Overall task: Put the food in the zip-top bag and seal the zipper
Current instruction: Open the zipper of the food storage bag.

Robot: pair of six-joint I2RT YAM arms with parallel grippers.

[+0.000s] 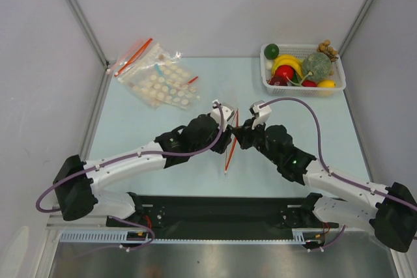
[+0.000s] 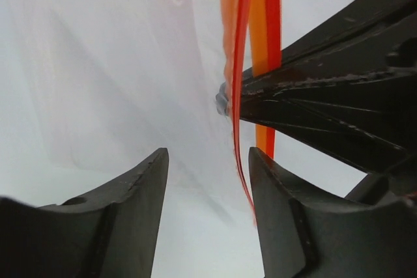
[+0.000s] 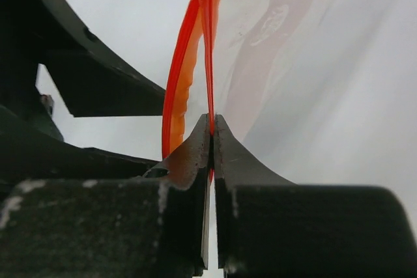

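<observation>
Right wrist view: thin red plastic zipper strip (image 3: 210,43) of small clear zip-top bag (image 3: 313,96) clamped in fully closed right gripper (image 3: 212,128), mid-table, likely steadying mouth.
Left gripper (image 2: 208,157): parted, empty, apparently poised for other lip.
Food: rough grey-green ball (image 1: 316,64) unbagged in white basket (image 1: 303,46), well apart.

From above I get the zipper (image 1: 231,140) only as a thin red line, and the two wrist housings (image 1: 221,112) cover the spot where the arms meet it. On the left wrist camera the film of the zip-top bag (image 2: 111,69) is a pale blur, its edges lost. On both wrist cameras the red strip softens and runs off at 12 o'clock. In the basket (image 1: 303,90), a dark red piece (image 1: 276,81) sits half buried beneath the bananas (image 1: 287,63), too small to identify.
</observation>
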